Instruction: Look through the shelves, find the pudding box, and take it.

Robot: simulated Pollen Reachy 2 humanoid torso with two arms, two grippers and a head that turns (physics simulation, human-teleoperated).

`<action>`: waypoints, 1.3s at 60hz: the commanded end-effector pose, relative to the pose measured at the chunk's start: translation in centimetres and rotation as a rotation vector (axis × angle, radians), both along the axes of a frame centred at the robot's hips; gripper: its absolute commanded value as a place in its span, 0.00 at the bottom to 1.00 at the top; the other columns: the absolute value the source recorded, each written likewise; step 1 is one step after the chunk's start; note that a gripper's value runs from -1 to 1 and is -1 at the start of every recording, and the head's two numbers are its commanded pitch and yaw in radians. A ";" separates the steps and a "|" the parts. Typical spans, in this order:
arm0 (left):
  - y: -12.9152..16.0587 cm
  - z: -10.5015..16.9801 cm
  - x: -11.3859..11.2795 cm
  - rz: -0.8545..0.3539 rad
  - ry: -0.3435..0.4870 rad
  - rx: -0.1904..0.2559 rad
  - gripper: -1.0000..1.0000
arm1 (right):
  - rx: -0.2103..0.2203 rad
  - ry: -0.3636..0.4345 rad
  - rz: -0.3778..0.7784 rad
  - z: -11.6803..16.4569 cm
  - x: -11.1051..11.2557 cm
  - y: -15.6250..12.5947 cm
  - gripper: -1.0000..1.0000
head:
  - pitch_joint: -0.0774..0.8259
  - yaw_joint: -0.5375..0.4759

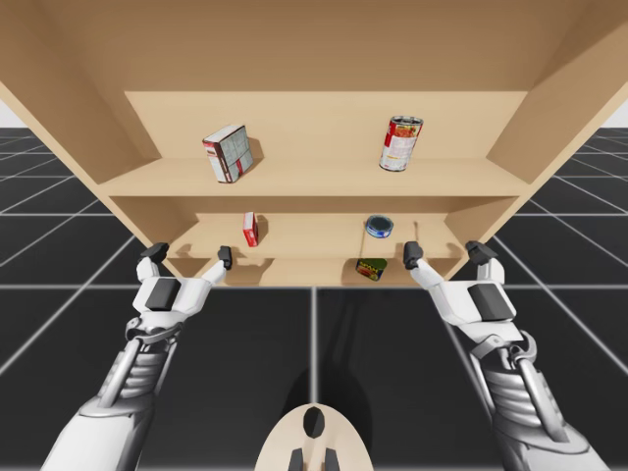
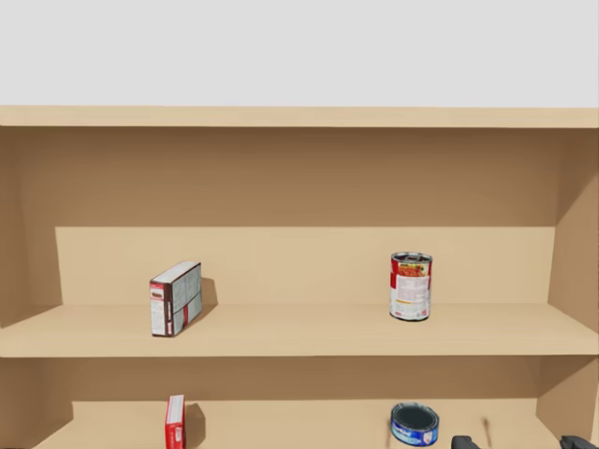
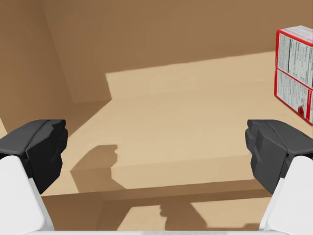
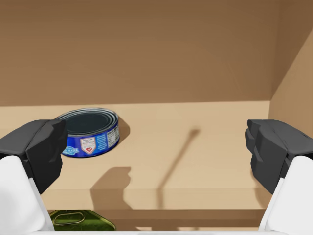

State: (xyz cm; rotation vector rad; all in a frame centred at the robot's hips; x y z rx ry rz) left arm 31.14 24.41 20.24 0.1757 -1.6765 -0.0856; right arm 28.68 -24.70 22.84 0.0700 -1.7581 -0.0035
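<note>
Status: search stage, nothing taken. The left gripper and right gripper hover at the shelf front, fingers spread wide and empty. There are two candidates. A white-and-red box stands on the upper shelf, at 11 o'clock in the high view. A small red box stands on the middle shelf, at 1 o'clock from the left gripper and apart from it. Which one holds pudding cannot be told. Identification, reach and grasp remain.
</note>
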 end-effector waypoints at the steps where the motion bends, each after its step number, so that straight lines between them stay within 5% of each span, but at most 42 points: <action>1: -0.1 0.0 0.0 -0.001 0.000 -0.005 0.00 | 0.027 0.016 -0.002 -0.3 -0.1 0.4 0.00 | 0.08 0.52; 15: -0.1 0.0 0.0 -0.001 -0.001 -0.005 0.00 | 0.021 0.016 0.021 -0.1 -0.3 0.5 0.00 | 0.13 0.56; 31: -0.2 0.0 -0.1 -0.006 -0.002 -0.006 0.00 | 0.019 0.017 0.026 -0.1 -0.4 0.6 0.00 | 0.20 0.74; 40: -0.5 0.8 -0.8 -0.035 0.000 -0.035 0.00 | 0.019 0.018 0.025 -0.1 -0.4 0.7 0.00 | 0.22 0.77; 47: -0.8 3.0 -2.1 -0.072 -0.005 -0.072 0.00 | 0.022 0.018 0.021 -0.1 -0.4 0.6 0.00 | 0.22 0.76; 62: -3.1 10.1 -5.2 -0.168 -0.006 -0.051 0.00 | 0.022 0.025 0.016 -0.3 -0.3 0.7 0.00 | 0.23 0.77; 78: -4.5 14.9 -3.2 -0.180 -0.022 -0.032 0.00 | 0.027 0.026 0.009 -0.3 -0.3 0.6 0.00 | 0.23 0.78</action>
